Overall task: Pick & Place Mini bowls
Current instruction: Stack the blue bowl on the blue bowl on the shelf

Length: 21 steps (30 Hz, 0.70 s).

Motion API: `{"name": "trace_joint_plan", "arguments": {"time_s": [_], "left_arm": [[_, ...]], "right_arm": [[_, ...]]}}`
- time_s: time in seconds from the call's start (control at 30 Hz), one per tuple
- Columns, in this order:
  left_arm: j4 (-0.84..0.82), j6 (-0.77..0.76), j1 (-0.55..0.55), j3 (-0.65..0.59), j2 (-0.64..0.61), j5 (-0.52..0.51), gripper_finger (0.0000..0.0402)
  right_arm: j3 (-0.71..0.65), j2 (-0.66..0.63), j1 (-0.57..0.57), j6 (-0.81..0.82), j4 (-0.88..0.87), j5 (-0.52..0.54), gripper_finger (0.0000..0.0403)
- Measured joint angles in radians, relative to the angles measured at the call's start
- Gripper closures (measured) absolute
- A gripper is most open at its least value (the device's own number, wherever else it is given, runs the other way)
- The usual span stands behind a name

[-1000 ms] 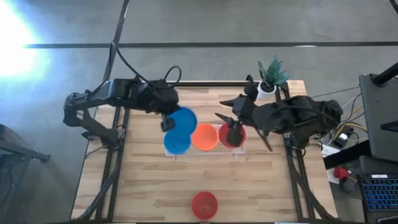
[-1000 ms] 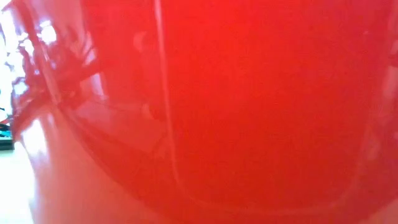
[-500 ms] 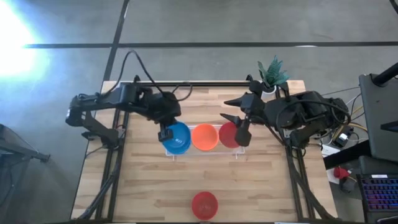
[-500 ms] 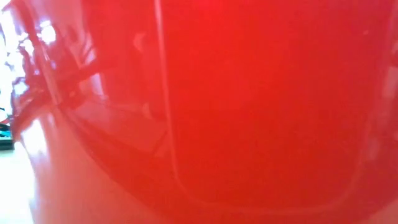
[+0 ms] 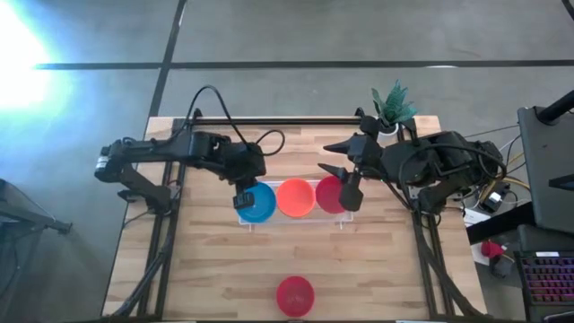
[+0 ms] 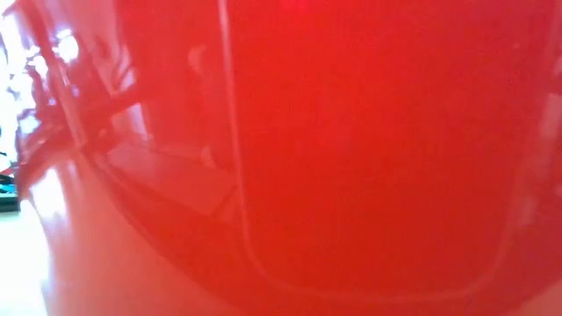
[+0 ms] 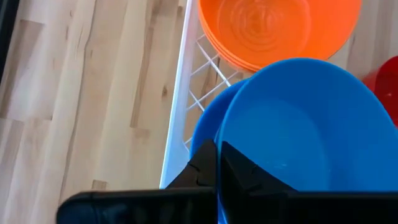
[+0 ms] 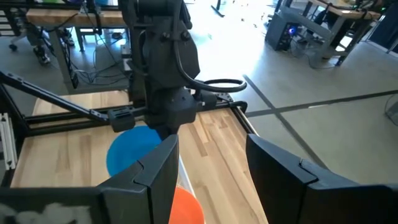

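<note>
Lowering onto the white tray (image 7: 176, 134), a blue bowl (image 7: 305, 130) is pinched at its rim by the closed left gripper (image 5: 244, 196), above a second blue bowl (image 7: 208, 127). Release is called for next. Partly open and empty, the right gripper (image 5: 348, 186) hangs over the red bowl (image 5: 328, 195).

Two dark jointed arms trailing black cables.

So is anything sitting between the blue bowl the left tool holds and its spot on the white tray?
Nothing visible blocks it. The left tool is shut on the blue bowl, held right over a second blue bowl already on the white tray, beside the orange bowl. The right tool stands open over the red bowl, apart.
</note>
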Motion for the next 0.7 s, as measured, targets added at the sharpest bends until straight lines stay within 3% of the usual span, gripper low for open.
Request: {"name": "trace_joint_plan", "arguments": {"time_s": [0.17, 0.5, 0.7], "left_arm": [[0.001, -0.001, 0.000, 0.000, 0.000, 0.000, 0.0392], [0.000, -0.012, 0.000, -0.012, 0.001, -0.003, 0.0332], [-0.014, -0.003, 0.002, 0.047, -0.003, -0.003, 0.0327]], "right_arm": [[0.000, 0.000, 0.000, -0.003, 0.000, 0.002, 0.0218], [0.000, 0.000, 0.000, -0.003, 0.000, 0.002, 0.0218], [0.000, 0.000, -0.001, 0.000, 0.000, 0.002, 0.0218]]}}
